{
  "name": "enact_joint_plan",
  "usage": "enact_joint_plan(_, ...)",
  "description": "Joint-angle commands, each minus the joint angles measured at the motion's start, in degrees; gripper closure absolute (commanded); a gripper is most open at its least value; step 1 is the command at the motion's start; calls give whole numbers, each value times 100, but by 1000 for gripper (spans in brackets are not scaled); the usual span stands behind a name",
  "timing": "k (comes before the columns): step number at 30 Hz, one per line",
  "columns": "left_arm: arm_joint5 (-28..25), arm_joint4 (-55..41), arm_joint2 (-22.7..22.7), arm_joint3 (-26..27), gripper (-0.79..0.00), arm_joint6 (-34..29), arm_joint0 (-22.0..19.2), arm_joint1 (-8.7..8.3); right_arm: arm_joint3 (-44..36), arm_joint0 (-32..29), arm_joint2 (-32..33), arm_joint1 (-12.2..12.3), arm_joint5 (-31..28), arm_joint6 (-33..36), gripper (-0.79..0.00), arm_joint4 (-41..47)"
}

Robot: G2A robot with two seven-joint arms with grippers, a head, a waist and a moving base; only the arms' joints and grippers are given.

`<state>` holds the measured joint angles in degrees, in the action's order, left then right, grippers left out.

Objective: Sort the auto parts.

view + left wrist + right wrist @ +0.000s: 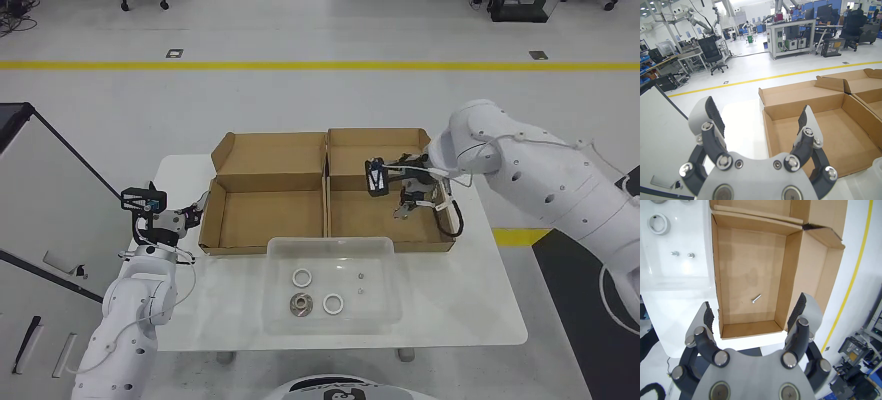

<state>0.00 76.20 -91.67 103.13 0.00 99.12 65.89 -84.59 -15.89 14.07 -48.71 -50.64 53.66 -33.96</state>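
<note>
The right hand [755, 307], fingers apart and empty, hangs over the right cardboard box [780, 275] at one o'clock on the counter [480, 290], where one bolt [756, 298] lies. The left hand [758, 106], also apart, sits at nine o'clock. The next bolt probably comes from the clear tray [330, 243] at six o'clock, so rise clear of the box wall, descend straight, and pinch across the shank.

The left box [265, 215] and the right box [375, 215] are plain brown cardboard; the bolt [755, 298] is silver. The tray [330, 245] is clear, milky over my white tabletop [470, 300], the rings [301, 277] pale silver-white, the gear [299, 306] dull grey. My right end effector [755, 306] is brushed silver with black ribbed pads [796, 312] — my left end effector [758, 106] likewise. A yellow line [300, 65] stripes the pale grey floor [300, 110].
</note>
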Motion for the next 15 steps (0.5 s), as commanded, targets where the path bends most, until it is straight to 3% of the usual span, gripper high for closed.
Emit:
enact_joint_plan(1,0,0,0,0,-785,0,0,0,-465,99,-159,54,147,146,-785,66)
enact_joint_plan(4,0,0,0,0,-785,0,0,0,-878,268,-433,105,394,393,-785,338)
enact_joint_plan(15,0,0,0,0,-785,0,0,0,-1992,-34,-433,117,1378,1378,-785,1155)
